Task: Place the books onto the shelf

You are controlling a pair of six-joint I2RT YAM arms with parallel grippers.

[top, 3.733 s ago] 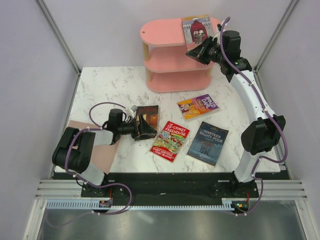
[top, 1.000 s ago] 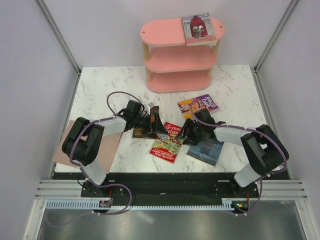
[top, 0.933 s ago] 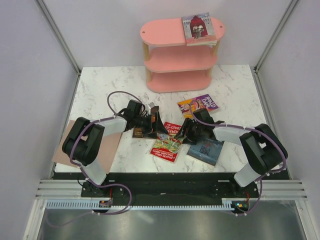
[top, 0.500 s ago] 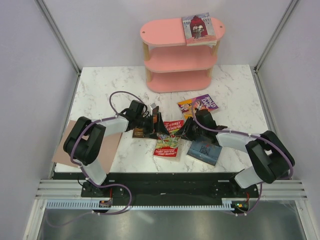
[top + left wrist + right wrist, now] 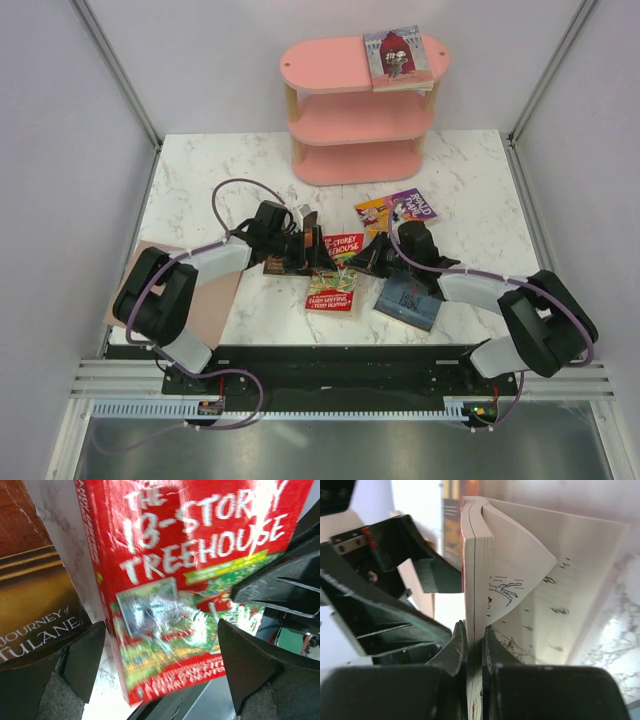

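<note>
treehouse book point(image 5: 333, 288), title end far, tilted up, pinched by right gripper point(image 5: 474, 640); left gripper point(image 5: 160, 655) gapes.

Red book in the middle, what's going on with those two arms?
The right gripper is shut on an edge of the red Treehouse book, holding it tilted up off the table. The left gripper sits open facing its cover. A grey-pink book lies atop the pink shelf; a purple-yellow book and a dark blue book lie on the table.
</note>
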